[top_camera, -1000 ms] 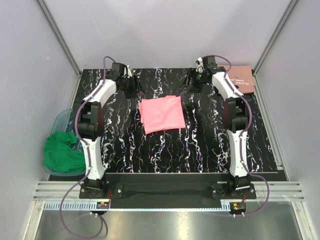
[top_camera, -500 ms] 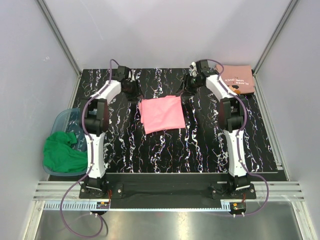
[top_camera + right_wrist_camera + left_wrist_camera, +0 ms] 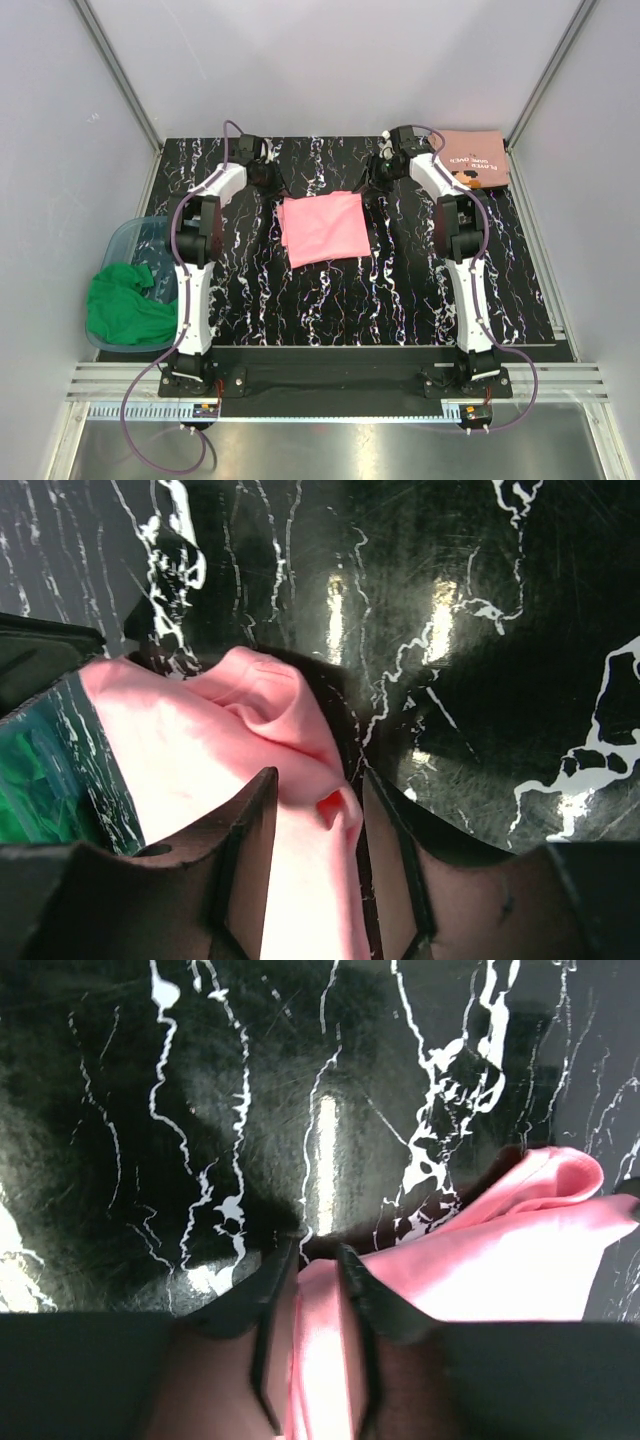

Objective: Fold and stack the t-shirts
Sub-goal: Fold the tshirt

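Observation:
The bright pink t-shirt (image 3: 322,228) lies folded in a rough square at mid-table. My left gripper (image 3: 275,188) is at its far left corner. In the left wrist view that gripper (image 3: 315,1255) is shut on the pink t-shirt (image 3: 500,1250), with cloth filling the narrow gap. My right gripper (image 3: 368,186) is at the far right corner. In the right wrist view it (image 3: 320,780) is closing on a bunched fold of the pink t-shirt (image 3: 200,750). The salmon t-shirt (image 3: 475,158), with white lettering, lies folded at the back right corner.
A clear blue bin (image 3: 122,238) sits off the table's left edge with a green cloth (image 3: 125,305) lying inside it. The black marbled table (image 3: 330,300) has raised side rails, and grey walls close in on three sides.
Both grippers have moved inward from the back of the table to the pink t-shirt's far corners, and their jaws have narrowed onto the cloth. The shirts have not shifted.

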